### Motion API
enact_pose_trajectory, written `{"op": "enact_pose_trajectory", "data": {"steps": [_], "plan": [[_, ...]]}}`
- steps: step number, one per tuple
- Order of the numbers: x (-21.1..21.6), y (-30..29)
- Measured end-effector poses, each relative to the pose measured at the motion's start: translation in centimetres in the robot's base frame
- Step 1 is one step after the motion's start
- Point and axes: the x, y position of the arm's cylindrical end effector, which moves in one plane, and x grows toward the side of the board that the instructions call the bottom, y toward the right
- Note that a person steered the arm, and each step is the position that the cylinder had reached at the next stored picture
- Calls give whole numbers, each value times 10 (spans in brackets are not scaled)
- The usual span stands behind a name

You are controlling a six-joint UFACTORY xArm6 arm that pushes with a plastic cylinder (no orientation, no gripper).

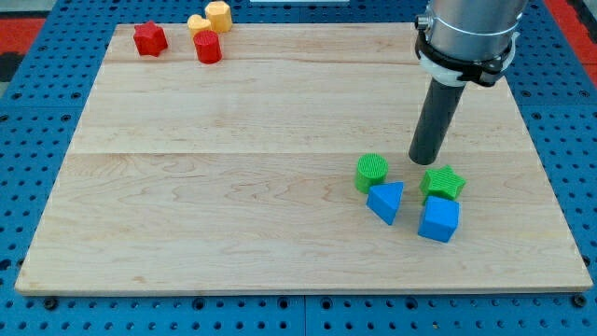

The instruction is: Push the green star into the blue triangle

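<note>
Wooden board [233, 187]: laid on a blue perforated table [28, 121]. No pincer is fitted; nothing is held by my tip [424, 161], set between the green cylinder [371, 172] and the green star [442, 182], just above both. The blue triangle [386, 201] is found left of the star, apart; the blue cube [438, 220] below it. Top left: red star [149, 39], red cylinder [207, 48], yellow heart [198, 23], orange hexagon [218, 15].
</note>
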Motion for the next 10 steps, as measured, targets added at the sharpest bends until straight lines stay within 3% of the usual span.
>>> {"op": "enact_pose_trajectory", "data": {"steps": [4,5,6,7,8,10], "plan": [[-1,-4],[-28,-29],[-30,-117],[-30,-168],[-30,-169],[-21,31]]}}
